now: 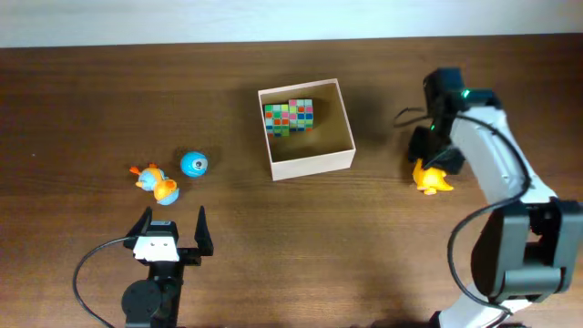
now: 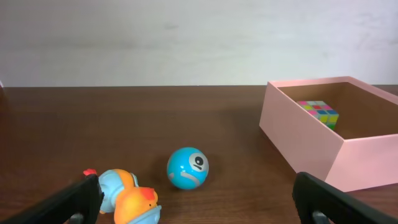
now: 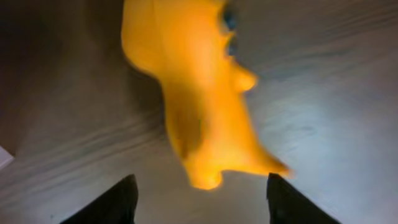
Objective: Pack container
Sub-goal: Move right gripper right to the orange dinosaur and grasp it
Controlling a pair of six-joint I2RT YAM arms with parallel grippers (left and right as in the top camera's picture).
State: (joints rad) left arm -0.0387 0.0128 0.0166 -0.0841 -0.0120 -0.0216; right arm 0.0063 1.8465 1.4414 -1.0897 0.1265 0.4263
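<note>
The container (image 1: 310, 164) is a square cream-walled box with a brown floor at the table's middle; it also shows in the left wrist view (image 2: 311, 146). Two multicoloured cubes lie inside it. A blue ball (image 1: 193, 164) and an orange-and-blue duck toy (image 1: 157, 183) lie to its left. My left gripper (image 1: 170, 225) is open and empty, just in front of them. An orange-yellow toy (image 1: 432, 178) lies on the table to the right of the container. My right gripper (image 1: 435, 157) is open directly above it, the toy (image 3: 199, 93) close before the fingers.
The wall edge (image 1: 291, 41) runs along the back of the brown table. The right arm (image 1: 496, 164) reaches in from the front right corner. A black cable (image 1: 91, 264) loops beside the left arm's base.
</note>
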